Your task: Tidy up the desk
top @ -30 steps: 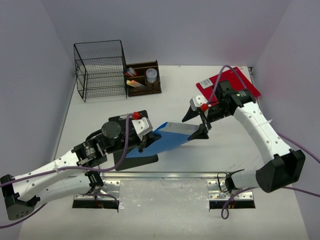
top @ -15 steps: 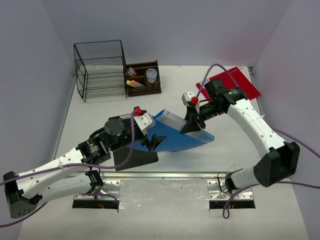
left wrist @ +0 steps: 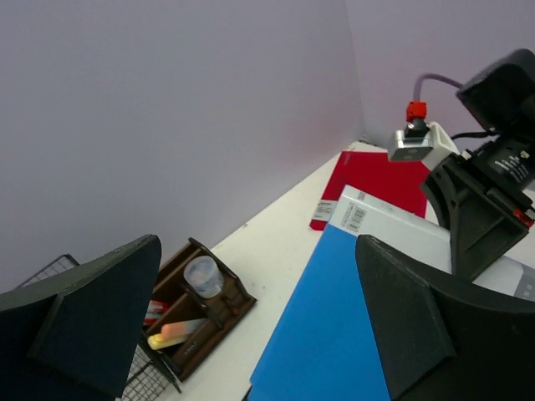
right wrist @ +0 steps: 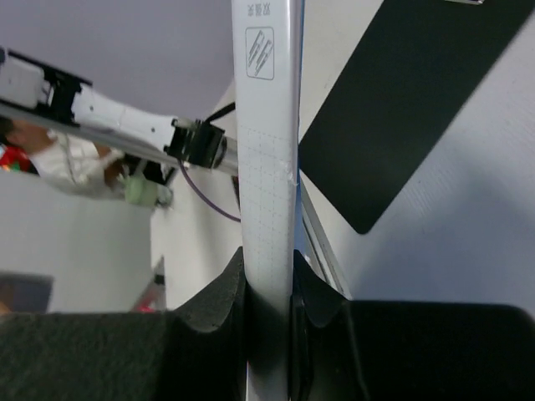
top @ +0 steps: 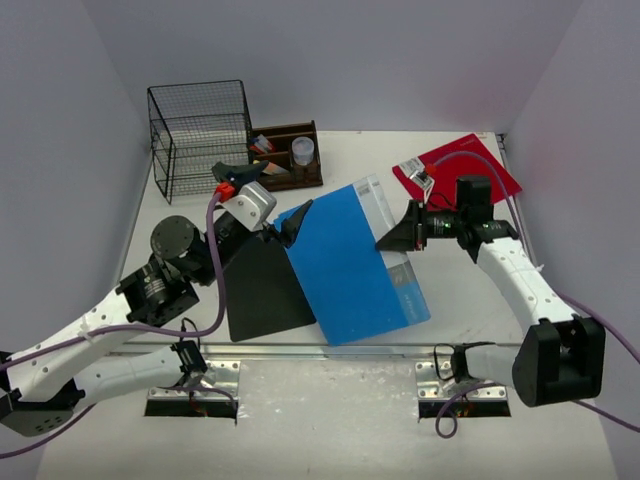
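Observation:
A blue binder (top: 345, 265) with a white spine stands tilted over the middle of the white desk (top: 470, 300), its lower edge near the front rail. My right gripper (top: 400, 238) is shut on its right edge. In the right wrist view, the pads (right wrist: 219, 305) pinch the white spine (right wrist: 267, 167) from both sides. My left gripper (top: 265, 195) hangs open just left of the binder's upper corner, apart from it. The left wrist view shows its fingers (left wrist: 92, 317) spread wide above the blue cover (left wrist: 334, 334), with nothing between them.
A black clipboard (top: 260, 295) lies flat, partly under the binder. A red folder (top: 475, 165) sits at the back right. At the back left stand a brown wooden organizer (top: 290, 158) with pens and a cup and a black wire basket (top: 200, 140). A silver rail (top: 300, 350) runs along the front.
The left gripper opened, let go of the blue binder and pulled back to the upper left. The right gripper shut on the binder and swung it up, so it faces the top camera.

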You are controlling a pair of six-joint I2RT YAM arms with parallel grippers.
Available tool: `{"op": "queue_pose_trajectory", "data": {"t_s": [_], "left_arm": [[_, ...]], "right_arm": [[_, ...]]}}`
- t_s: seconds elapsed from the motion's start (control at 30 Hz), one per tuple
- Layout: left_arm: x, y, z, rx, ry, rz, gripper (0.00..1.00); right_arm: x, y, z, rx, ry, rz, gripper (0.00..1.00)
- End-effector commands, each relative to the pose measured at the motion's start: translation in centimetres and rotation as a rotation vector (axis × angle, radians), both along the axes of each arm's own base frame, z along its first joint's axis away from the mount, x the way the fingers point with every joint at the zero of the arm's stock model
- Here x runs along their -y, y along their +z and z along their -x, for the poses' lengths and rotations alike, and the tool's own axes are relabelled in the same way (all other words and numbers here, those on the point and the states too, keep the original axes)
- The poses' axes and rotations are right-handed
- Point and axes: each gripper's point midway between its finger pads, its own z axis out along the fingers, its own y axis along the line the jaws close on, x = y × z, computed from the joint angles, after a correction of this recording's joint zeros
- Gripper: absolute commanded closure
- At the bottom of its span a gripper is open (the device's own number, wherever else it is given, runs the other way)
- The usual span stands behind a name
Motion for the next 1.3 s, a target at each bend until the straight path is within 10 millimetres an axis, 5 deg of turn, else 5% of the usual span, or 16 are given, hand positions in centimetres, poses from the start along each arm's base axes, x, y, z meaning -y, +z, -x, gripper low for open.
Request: {"op": "queue_pose_trajectory", "data": {"t_s": [0.0,0.23,0.33,0.63,0.73,0.93,1.27], "left_arm": [[0.1,-1.0,-0.9,-0.017,0.031,-0.161,0.00],[4.1,-3.1,0.7,-0.068,-0.132,-0.279,0.00],[7.3,-6.1,4.4,-0.060,-0.274,-0.415,0.00],[11.5,-10.8,12.6,0.043,-0.565,-0.586,0.02],[12.3,-12.3,13.8,0.043,-0.595,-0.622,0.07],[13.7,-13.2,11.7,0.028,-0.478,-0.652,0.12],[13.0,-11.4,6.0,0.032,-0.188,-0.625,0.13]], "right_arm": [[1.3,6.0,-2.6,-0.123,-0.198,-0.201,1.00],[6.9,2.5,-6.2,-0.511,-0.630,-0.254,1.00],[8.2,0.9,-6.4,-0.657,-0.729,-0.288,1.00],[9.3,-0.6,-6.5,-0.880,-0.815,-0.392,1.00],[9.4,-0.5,-6.7,-0.908,-0.819,-0.420,1.00],[9.2,-0.1,-6.2,-0.938,-0.813,-0.445,1.00],[8.3,0.0,-4.1,-0.958,-0.762,-0.412,1.00]]}}
